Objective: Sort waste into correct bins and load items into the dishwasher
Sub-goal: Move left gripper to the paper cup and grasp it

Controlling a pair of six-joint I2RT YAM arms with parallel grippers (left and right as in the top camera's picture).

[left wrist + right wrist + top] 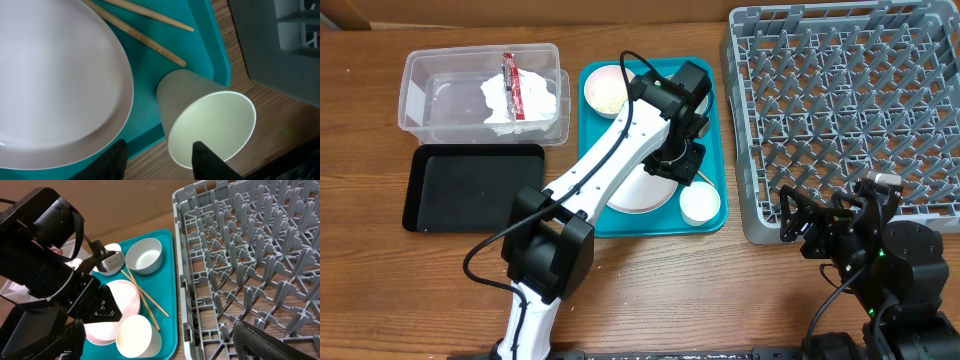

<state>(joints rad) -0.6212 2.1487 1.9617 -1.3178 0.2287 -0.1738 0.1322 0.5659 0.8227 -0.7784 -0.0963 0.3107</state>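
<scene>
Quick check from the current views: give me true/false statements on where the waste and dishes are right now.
1. The red wrapper lies in the clear tub. True.
2. The dish rack holds a bowl. False: no dishes show in it; the bowls sit on the teal tray.
3. The chopsticks lie on the teal tray beside the plate. True.
4. The cup lies in the clear tub. False: it stands on the teal tray.
5. The right gripper is shut on the plate. False: it is open, holding nothing.
</scene>
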